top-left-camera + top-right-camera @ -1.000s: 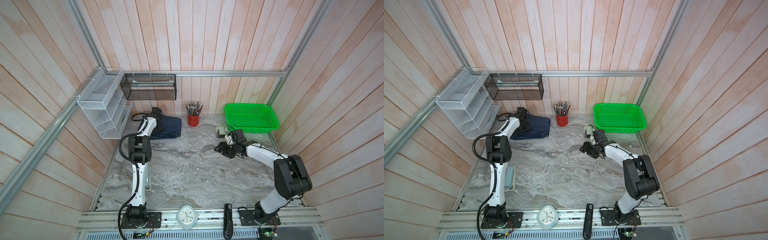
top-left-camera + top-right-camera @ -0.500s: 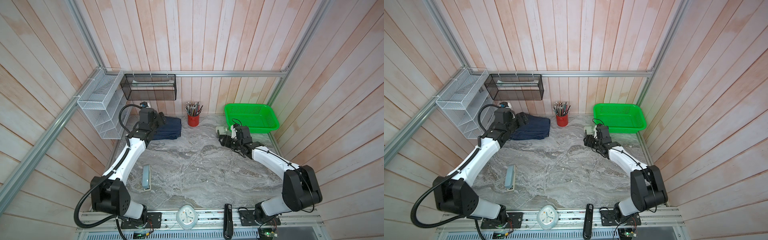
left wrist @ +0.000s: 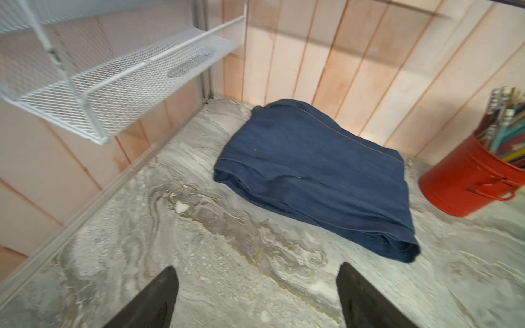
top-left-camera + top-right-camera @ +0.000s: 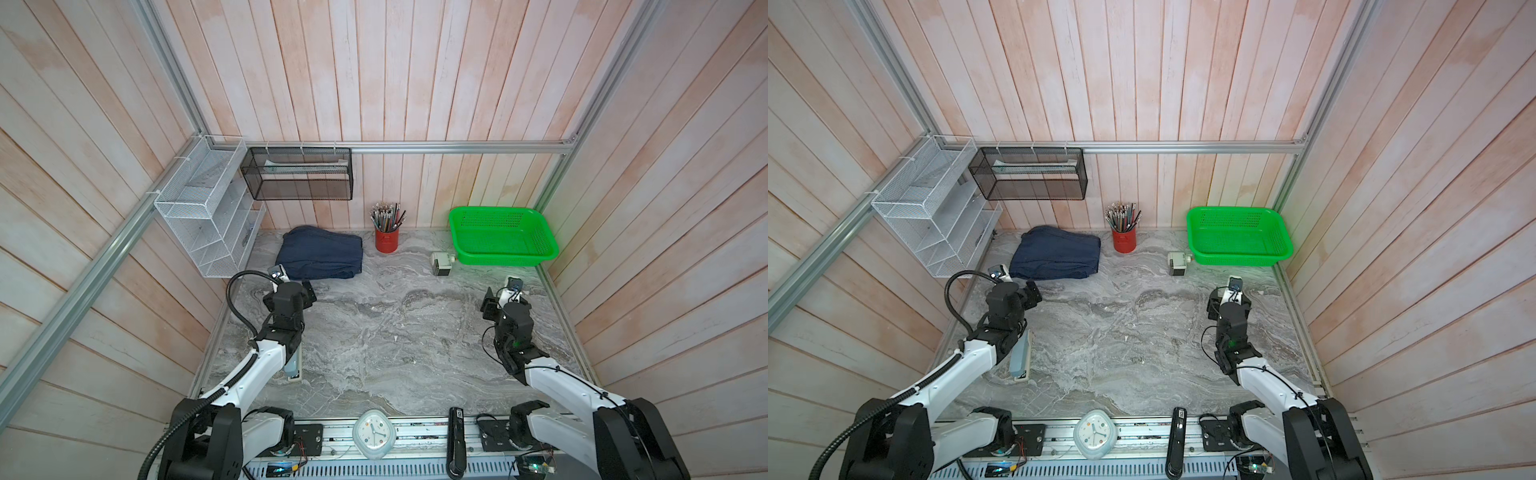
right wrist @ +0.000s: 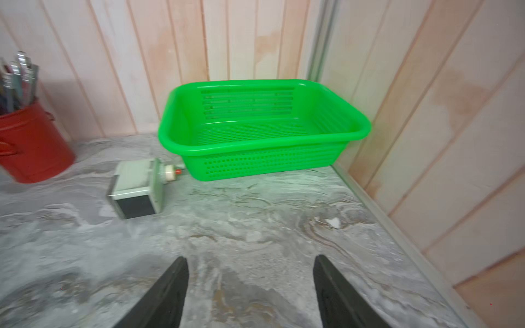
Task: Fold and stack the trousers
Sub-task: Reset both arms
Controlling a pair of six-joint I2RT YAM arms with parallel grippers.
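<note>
Folded trousers [image 4: 322, 253] lay on the surface [image 4: 395, 332], probably soft yet heavy, best pinched at the thick folded edge; left fingers [image 3: 159, 295] and right fingers [image 5: 167, 289] stood spread, empty.

This is a robot lab test cell. Pale wood-plank walls [image 4: 415, 83] framed by bare aluminium rails [image 4: 457, 146] box in a grey marble-look surface [image 4: 395, 332]. Household props sit around a red metal tin of pencils [image 4: 387, 240]: folded dark navy denim trousers [image 4: 322, 253] just left of it, a green plastic basket [image 4: 503, 259] to its right, and a white wire-mesh rack [image 4: 199, 208] on the wall beyond the trousers. Well in front of the tin, a white-and-black left robot arm [image 4: 266, 361] and its right twin [image 4: 557, 380] rise from a metal base rail [image 4: 419, 433].
</note>
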